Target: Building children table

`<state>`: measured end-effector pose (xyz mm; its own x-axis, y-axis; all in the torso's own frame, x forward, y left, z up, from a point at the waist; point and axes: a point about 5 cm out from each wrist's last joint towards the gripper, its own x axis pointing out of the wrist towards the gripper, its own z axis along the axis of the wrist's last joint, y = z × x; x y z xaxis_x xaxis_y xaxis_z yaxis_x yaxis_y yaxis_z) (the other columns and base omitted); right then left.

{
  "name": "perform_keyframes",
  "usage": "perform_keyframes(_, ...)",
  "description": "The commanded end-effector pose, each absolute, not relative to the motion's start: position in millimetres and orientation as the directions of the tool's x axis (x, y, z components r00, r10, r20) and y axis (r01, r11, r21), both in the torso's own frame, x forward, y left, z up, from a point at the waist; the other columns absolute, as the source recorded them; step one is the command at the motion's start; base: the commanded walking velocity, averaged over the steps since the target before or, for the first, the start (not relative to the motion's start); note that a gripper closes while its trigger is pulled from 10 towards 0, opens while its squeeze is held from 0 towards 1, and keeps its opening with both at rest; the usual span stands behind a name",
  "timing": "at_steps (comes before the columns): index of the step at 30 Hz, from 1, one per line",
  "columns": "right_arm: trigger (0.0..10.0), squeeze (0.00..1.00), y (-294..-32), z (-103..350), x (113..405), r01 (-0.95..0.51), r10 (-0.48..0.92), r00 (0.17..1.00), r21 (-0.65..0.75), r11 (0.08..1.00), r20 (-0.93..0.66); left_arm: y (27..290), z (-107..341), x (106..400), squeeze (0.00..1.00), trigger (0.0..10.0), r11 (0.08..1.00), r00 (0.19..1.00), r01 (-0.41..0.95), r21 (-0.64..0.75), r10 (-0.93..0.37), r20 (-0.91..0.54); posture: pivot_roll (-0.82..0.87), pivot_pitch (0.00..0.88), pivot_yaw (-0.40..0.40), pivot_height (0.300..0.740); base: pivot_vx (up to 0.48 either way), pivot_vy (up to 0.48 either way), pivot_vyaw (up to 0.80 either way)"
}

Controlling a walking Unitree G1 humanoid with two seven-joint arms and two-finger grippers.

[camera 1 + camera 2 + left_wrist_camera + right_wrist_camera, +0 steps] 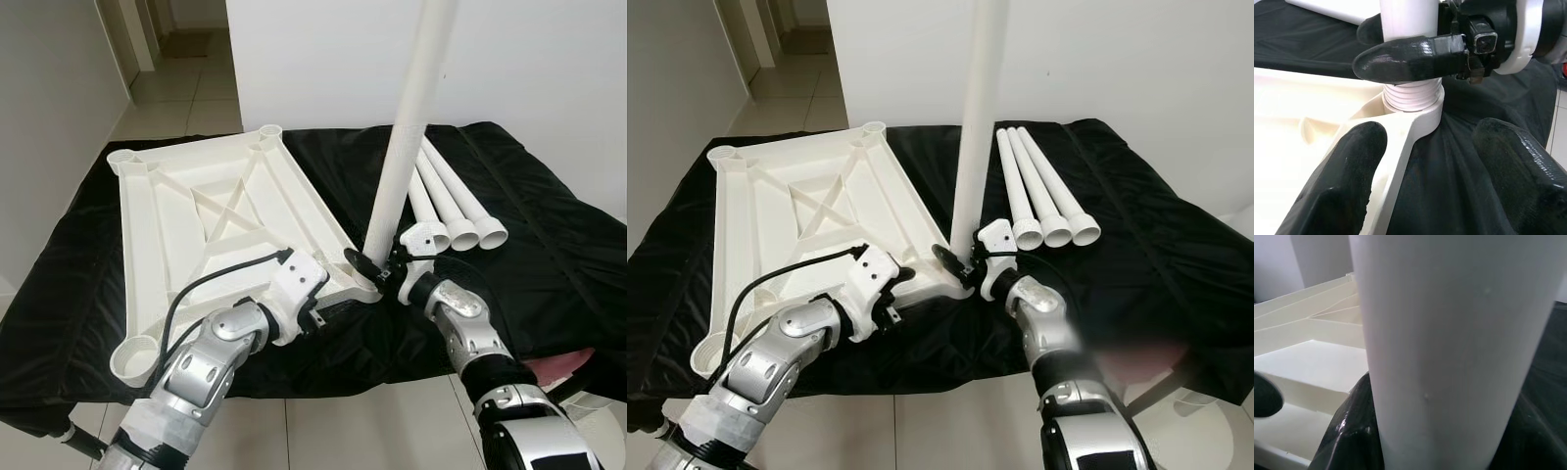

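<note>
One white table leg is held upright at the near right corner socket of the white tabletop, its threaded end seated in the socket, threads visible in the left wrist view. Tabletop is laid upside down, ribbed underside up, on a black sheet covering the counter. The leg's lower end is gripped by the right end effector, black fingers closed around it just above the socket. The left end effector is positioned at the tabletop's near edge beside the same corner, fingers spread open; one finger is seen over the tabletop rim, the other over the black sheet, nothing clamped. Three more white legs are laid side by side on the sheet to the right of the upright leg, flared ends toward the robot, touching or nearly so. Tiled floor and a white wall are seen beyond the counter.
</note>
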<state>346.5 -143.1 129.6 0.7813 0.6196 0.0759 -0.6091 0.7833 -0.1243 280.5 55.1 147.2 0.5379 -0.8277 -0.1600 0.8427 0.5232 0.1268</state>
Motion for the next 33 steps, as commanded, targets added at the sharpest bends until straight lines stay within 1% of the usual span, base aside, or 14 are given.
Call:
perform_keyframes(1,10.0,0.0,-143.7,117.7,342.9,-0.581,0.587,0.809,-0.104,0.807,0.031,59.2,146.5,281.3,0.0,10.0,0.523,0.541,0.841,0.138,-0.825,-0.166,-0.07,0.0,0.023,0.74,0.0,0.0,0.0)
perform_keyframes(2,10.0,0.0,-143.7,117.7,342.9,-0.581,0.587,0.809,-0.104,0.807,0.031,59.2,146.5,281.3,0.0,10.0,0.523,0.541,0.841,0.138,-0.825,-0.166,-0.07,0.0,0.023,0.74,0.0,0.0,0.0)
perform_keyframes(3,10.0,0.0,-143.9,117.2,343.0,-0.526,0.531,0.846,-0.086,0.846,0.047,60.6,146.2,281.8,0.0,10.0,0.527,0.544,0.839,0.137,-0.822,-0.169,-0.06,0.0,0.017,0.74,0.0,0.0,0.0)
perform_keyframes(5,10.0,0.0,-144.2,116.6,342.5,-0.456,0.46,0.886,-0.075,0.887,0.056,62.3,146.1,282.3,0.0,10.0,0.54,0.557,0.831,0.135,-0.814,-0.168,-0.06,0.0,0.015,0.74,0.0,0.0,0.0)
perform_keyframes(6,10.0,0.0,-144.2,116.6,342.5,-0.456,0.46,0.886,-0.075,0.887,0.056,62.3,146.1,282.3,0.0,10.0,0.54,0.557,0.831,0.135,-0.814,-0.168,-0.06,0.0,0.015,0.74,0.0,0.0,0.0)
perform_keyframes(8,10.0,0.0,-140.6,112.8,340.3,-0.345,0.348,0.937,-0.062,0.936,0.037,65.0,145.0,280.7,0.0,10.0,0.553,0.569,0.822,0.134,-0.805,-0.168,-0.05,0.0,0.001,0.74,0.0,0.0,0.0)
perform_keyframes(13,10.0,0.0,-135.5,109.1,338.1,-0.263,0.264,0.964,-0.032,0.964,0.015,67.0,144.1,280.2,0.0,10.0,0.565,0.58,0.814,0.133,-0.797,-0.168,-0.05,0.0,0.001,0.74,0.0,0.0,0.0)
perform_keyframes(15,10.0,0.0,-125.0,106.6,333.2,-0.137,0.137,0.991,0.012,0.991,0.004,69.6,143.6,280.5,0.0,10.0,0.592,0.606,0.796,0.129,-0.779,-0.162,-0.03,0.0,-0.015,0.74,0.0,0.0,0.0)
perform_keyframes(18,10.0,0.0,-108.9,103.6,328.8,-0.044,0.045,0.999,0.059,0.997,-0.021,71.6,143.3,280.8,0.0,10.0,0.617,0.628,0.778,0.119,-0.762,-0.156,-0.02,0.0,-0.023,0.74,0.0,0.0,0.0)
perform_keyframes(19,10.0,0.0,-104.9,103.2,328.1,-0.025,0.027,0.999,0.073,0.997,-0.025,72.1,143.2,280.9,0.0,10.0,0.621,0.633,0.775,0.119,-0.759,-0.155,-0.02,0.0,-0.023,0.74,0.0,0.0,0.0)
perform_keyframes(22,10.0,0.0,-94.7,106.7,326.4,-0.041,0.041,0.999,0.107,0.993,-0.002,72.3,143.6,280.8,0.0,10.0,0.626,0.637,0.771,0.119,-0.756,-0.152,-0.02,0.0,-0.019,0.74,0.0,0.0,0.0)
perform_keyframes(29,10.0,0.0,-99.8,113.8,324.4,-0.065,0.061,0.998,0.138,0.988,0.035,71.8,144.5,280.2,0.0,10.0,0.619,0.631,0.776,0.123,-0.761,-0.153,-0.02,0.0,-0.01,0.74,0.0,0.0,0.0)
perform_keyframes(30,10.0,1.0,-101.2,114.4,323.8,-0.063,0.058,0.997,0.138,0.988,0.041,72.0,144.6,280.4,0.0,10.0,0.619,0.631,0.776,0.124,-0.761,-0.153,-0.02,0.0,-0.01,0.74,0.0,0.0,0.0)
perform_keyframes(33,10.0,1.0,-101.7,115.8,322.4,-0.051,0.046,0.998,0.135,0.99,0.042,72.6,145.0,281.1,0.0,10.0,0.619,0.632,0.775,0.126,-0.76,-0.153,-0.02,0.0,-0.005,0.74,0.0,0.0,0.0)
